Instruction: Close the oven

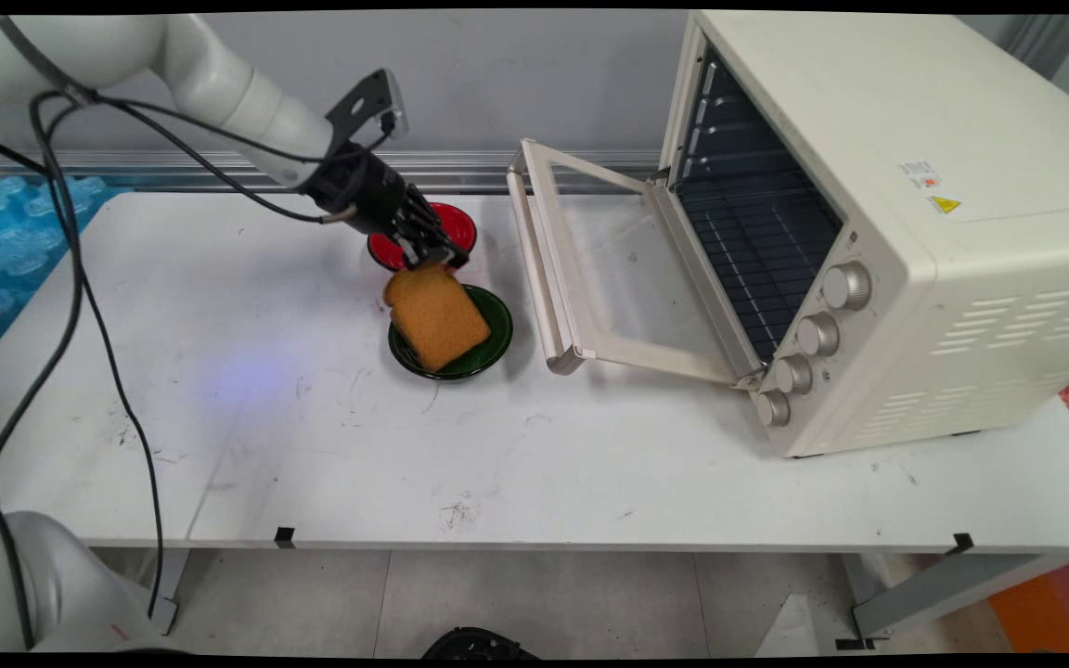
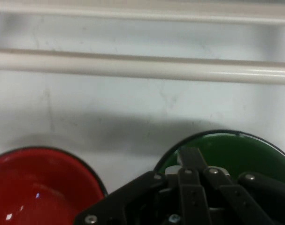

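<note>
Main view, claw: the gripper (image 1: 430,261) sat at the top edge of a slice of toast (image 1: 436,318), its fingers pinched closed on that edge.
Main view, toast: slice leaned over the green bowl (image 1: 497,323), lower corner down in the bowl, upper crust at the claw.
Main view, surroundings: red bowl (image 1: 460,225) just behind the gripper; toaster oven (image 1: 906,232) to the right with its glass door (image 1: 609,278) swung down flat, wire rack showing inside; all on the white table (image 1: 312,445).
Hand view, claw: black linkage filled the bottom; fingertips (image 2: 191,157) stood close together over the green bowl (image 2: 236,150). Toast itself was hidden from this camera.
Hand view, surroundings: red bowl (image 2: 34,187) to the lower left, the oven door's pale bars (image 2: 142,65) across the top.
Handling, judged: 1 slice, light, dry, fairly stiff, crumbly at the crust. A firm squeeze would likely crack it. Best hold looked to be a gentle pinch across the thin faces near an edge.
</note>
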### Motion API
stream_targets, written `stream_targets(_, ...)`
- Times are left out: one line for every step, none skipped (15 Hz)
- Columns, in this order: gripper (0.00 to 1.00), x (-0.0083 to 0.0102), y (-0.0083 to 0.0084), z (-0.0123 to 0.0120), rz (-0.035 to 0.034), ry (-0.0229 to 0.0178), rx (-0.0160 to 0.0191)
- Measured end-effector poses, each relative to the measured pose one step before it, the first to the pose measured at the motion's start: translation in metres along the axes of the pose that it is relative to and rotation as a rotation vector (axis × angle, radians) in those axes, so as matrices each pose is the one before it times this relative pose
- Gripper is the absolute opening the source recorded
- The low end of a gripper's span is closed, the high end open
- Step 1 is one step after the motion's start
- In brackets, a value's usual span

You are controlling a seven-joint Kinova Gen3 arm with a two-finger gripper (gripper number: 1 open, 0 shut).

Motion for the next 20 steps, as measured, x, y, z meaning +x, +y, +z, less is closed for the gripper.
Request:
stream_targets(0.00,-0.00231,-0.00032,0.00617,0.01048,0.01329,-0.00544)
stream_targets(0.00,-0.00139,-0.00050,0.00649,0.01133,0.01397,-0.00637)
stream_targets(0.00,-0.00050,-0.00062,0.00540,0.00859,0.01326,-0.00436)
stream_targets(0.00,-0.00039,-0.00054,0.00612,0.00917,0.01426,-0.00450)
stream_targets(0.00,-0.00019,-0.00061,0.00604,0.00838,0.01292,-0.00434)
stream_targets(0.00,-0.00062,-0.00029,0.00471,0.00576,0.00927,-0.00313)
stream_targets(0.00,-0.00069,-0.00027,0.00276,0.00110,0.00565,-0.00075)
stream_targets(0.00,-0.00095,-0.00054,0.00422,-0.00028,0.00693,-0.00100)
stream_targets(0.00,-0.00088,-0.00056,0.00485,-0.00051,0.00728,-0.00138)
stream_targets(0.00,-0.00091,-0.00050,0.00440,-0.00020,0.00720,-0.00105)
stream_targets(0.00,-0.00084,-0.00042,0.00424,-0.00047,0.00652,-0.00122)
stream_targets(0.00,-0.00051,-0.00023,0.00346,-0.00019,0.00589,-0.00099)
stream_targets(0.00,-0.00035,-0.00016,0.00397,-0.00020,0.00653,-0.00153)
stream_targets(0.00,-0.00032,-0.00005,0.00337,-0.00066,0.00645,-0.00095)
stream_targets(0.00,0.00039,0.00003,0.00321,-0.00002,0.00692,-0.00125)
stream_targets(0.00,0.00062,0.00002,0.00265,0.00051,0.00558,-0.00148)
stream_targets(0.00,0.00057,0.00011,0.00206,0.00064,0.00530,-0.00084)
stream_targets(0.00,0.00113,0.00011,0.00228,0.00089,0.00743,-0.00115)
stream_targets(0.00,0.00067,0.00010,0.00088,0.00058,0.00378,-0.00045)
stream_targets(0.00,0.00086,0.00018,0.00082,0.00086,0.00425,-0.00038)
